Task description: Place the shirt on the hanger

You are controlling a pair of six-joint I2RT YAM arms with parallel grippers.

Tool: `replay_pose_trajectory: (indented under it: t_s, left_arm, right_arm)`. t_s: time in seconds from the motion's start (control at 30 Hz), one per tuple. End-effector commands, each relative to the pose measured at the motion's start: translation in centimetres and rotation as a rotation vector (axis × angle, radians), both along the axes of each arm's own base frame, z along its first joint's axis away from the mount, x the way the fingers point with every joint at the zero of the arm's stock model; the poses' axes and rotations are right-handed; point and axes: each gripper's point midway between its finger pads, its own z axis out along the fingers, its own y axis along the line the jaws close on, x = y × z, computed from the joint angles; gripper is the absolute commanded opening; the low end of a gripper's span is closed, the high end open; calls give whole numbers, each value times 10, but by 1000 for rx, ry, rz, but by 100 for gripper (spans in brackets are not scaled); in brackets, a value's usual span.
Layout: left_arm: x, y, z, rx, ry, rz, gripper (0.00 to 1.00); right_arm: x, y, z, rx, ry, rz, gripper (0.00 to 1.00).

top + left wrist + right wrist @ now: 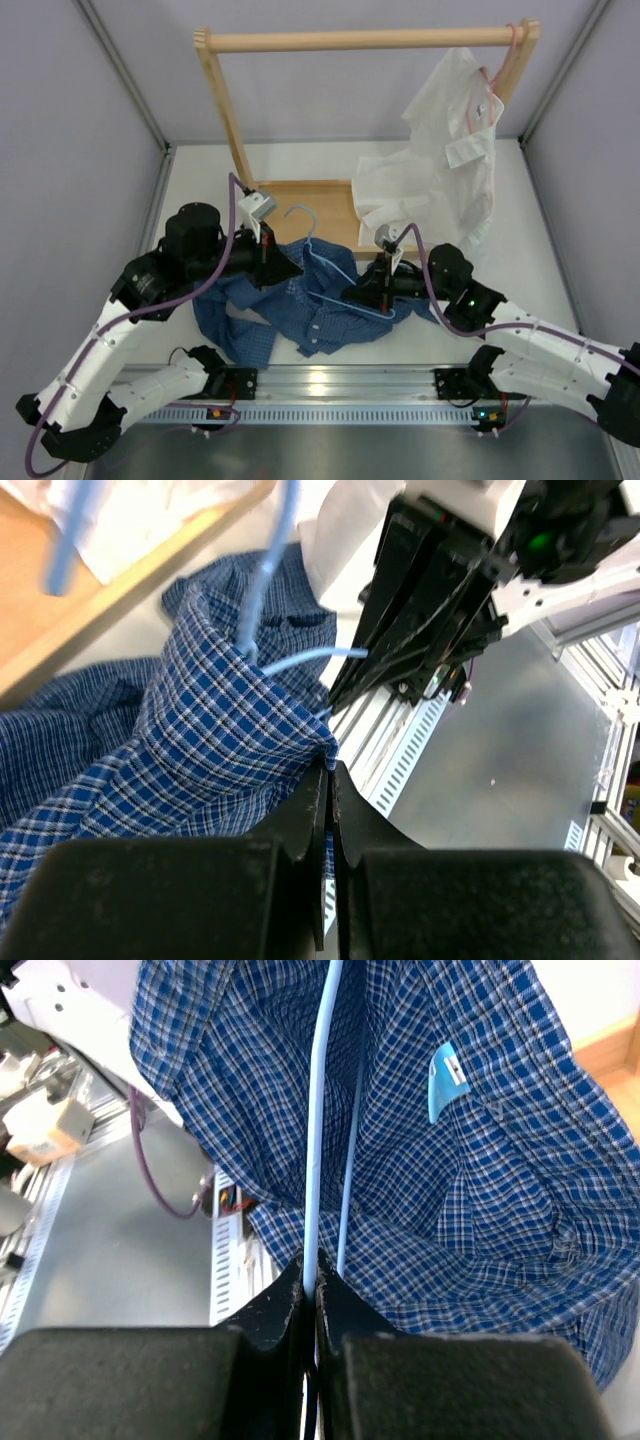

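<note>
The blue checked shirt (270,310) lies crumpled on the table between the arms. The light-blue wire hanger (318,255) rises from it, hook toward the wooden base. My left gripper (290,268) is shut on a fold of the shirt (220,740), lifted beside the hanger's neck (262,590). My right gripper (352,295) is shut on the hanger's wire (318,1110), which runs straight out from its jaws across the shirt (470,1160). Part of the hanger sits inside the cloth, hidden.
A wooden rack (360,40) stands at the back with a white shirt (440,170) on a pink hanger (505,60); its wooden base (310,205) lies just behind the blue shirt. An aluminium rail (340,385) runs along the near edge.
</note>
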Motion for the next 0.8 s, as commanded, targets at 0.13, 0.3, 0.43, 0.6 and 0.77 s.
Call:
replay_pose_trajectory:
  t_s: [0.13,0.3,0.43,0.6,0.77]
  left_arm:
    - [5,-20,53,-69,-56,-79,0]
    - [9,-25,54,-30,-56,-83,8]
    - [-1,-34,68,-57,-77,-156,22]
    - [-11,-33,96,-78,-169,-213,80]
    - [5,-6,130,-55,-433,-94,98]
  right_arm:
    - [3,-4,63,332,-175,-66,0]
    - [-3,-6,72,394,-200,-61,0]
    - [-5,-11,83,497,-230,-71,0]
    - [5,-7,90,540,-214,-103,0]
    - [3,-13,101,591,-234,-113,0]
